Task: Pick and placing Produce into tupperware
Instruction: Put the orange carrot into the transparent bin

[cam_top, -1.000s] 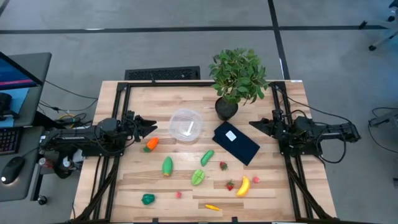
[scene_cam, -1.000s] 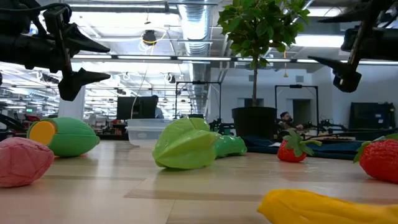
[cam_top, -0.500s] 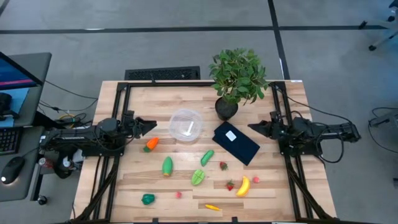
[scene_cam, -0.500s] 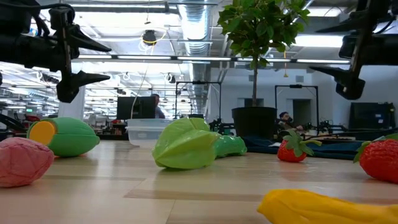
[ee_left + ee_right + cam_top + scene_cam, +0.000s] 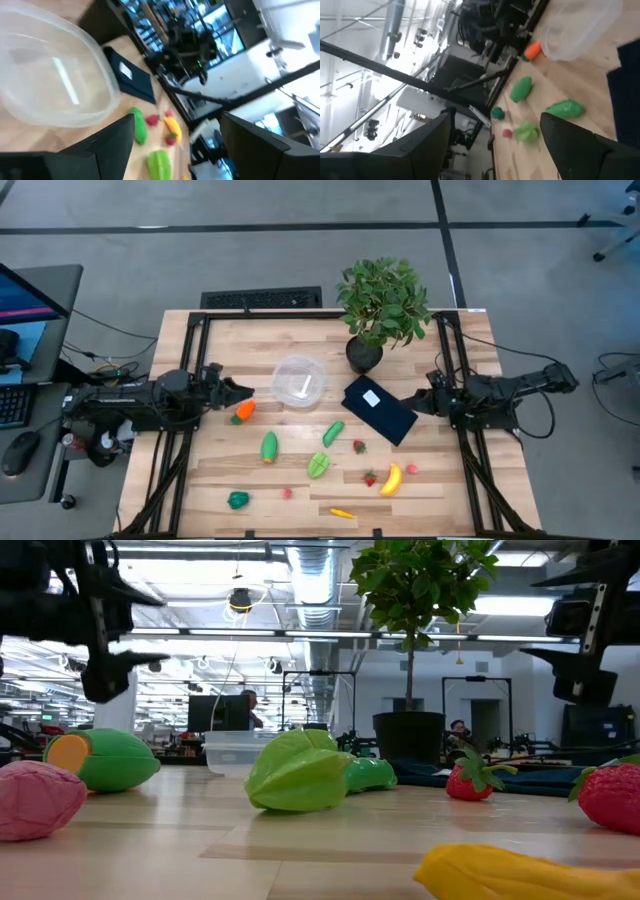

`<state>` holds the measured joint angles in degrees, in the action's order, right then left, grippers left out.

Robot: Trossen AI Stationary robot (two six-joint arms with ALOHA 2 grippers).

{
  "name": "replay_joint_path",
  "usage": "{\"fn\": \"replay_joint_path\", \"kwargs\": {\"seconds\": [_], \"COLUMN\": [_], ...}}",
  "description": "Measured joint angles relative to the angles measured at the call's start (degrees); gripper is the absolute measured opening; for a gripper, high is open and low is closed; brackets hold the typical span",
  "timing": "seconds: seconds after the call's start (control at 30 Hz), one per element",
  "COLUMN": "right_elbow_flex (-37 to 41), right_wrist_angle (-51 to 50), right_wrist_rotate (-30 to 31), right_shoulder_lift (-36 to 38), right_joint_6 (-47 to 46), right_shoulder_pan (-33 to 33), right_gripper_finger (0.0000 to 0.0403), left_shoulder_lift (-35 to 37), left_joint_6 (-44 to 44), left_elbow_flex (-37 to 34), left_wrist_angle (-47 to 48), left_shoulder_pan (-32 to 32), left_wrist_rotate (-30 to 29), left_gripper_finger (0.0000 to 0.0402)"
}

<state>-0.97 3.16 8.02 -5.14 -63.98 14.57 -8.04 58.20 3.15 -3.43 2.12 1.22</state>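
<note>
— Where are our grippers sitting?

— Our left gripper (image 5: 243, 391) is hovering just above the orange carrot (image 5: 243, 411), fingers spread and gripping nothing. Our right gripper (image 5: 417, 402) is hanging by the dark blue rectangle (image 5: 379, 410), jaws likewise released.

— And the tupperware?

— The clear tupperware (image 5: 299, 381) is lying empty (beside the potted plant (image 5: 381, 305)). We're seeing the banana (image 5: 391, 478), cucumber (image 5: 333, 432) and strawberries (image 5: 359, 446) scattered on the wooden table (image 5: 230, 340).

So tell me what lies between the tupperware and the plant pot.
Bare wood only, seen in the high view: nothing sits between the tupperware and the plant pot.
</note>
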Motion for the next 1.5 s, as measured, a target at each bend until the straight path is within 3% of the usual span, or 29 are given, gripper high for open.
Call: {"fn": "replay_joint_path", "kwargs": {"seconds": [0.17, 0.4, 0.63, 1.07, 1.5], "right_elbow_flex": [0.00, 0.00, 0.00, 0.00, 0.00], "right_wrist_angle": [1.62, 1.60, 1.62, 1.58, 1.53], "right_wrist_rotate": [2.50, 2.57, 4.04, 4.17, 5.32], "right_shoulder_lift": [-1.40, -2.45, -2.41, -2.41, -2.41], "right_joint_6": [1.43, 1.43, 1.48, 1.59, 2.38], "right_shoulder_pan": [0.78, 0.76, 0.71, 0.71, 0.71], "right_gripper_finger": [0.0291, 0.0290, 0.0290, 0.0291, 0.0291], "left_shoulder_lift": [-6.13, -17.70, -26.15, -45.67, -55.64], "left_joint_6": [-6.13, -10.71, -14.02, -14.54, -14.50], "left_elbow_flex": [5.79, 15.06, 21.21, 22.23, 22.24], "left_wrist_angle": [2.48, 27.15, 40.83, 38.80, 38.23], "left_shoulder_pan": [-3.73, -7.09, -7.46, -7.49, -7.55], "left_wrist_rotate": [-2.30, -6.58, -13.39, -9.03, -7.89], "left_gripper_finger": [0.0281, 0.0281, 0.0281, 0.0281, 0.0281]}}
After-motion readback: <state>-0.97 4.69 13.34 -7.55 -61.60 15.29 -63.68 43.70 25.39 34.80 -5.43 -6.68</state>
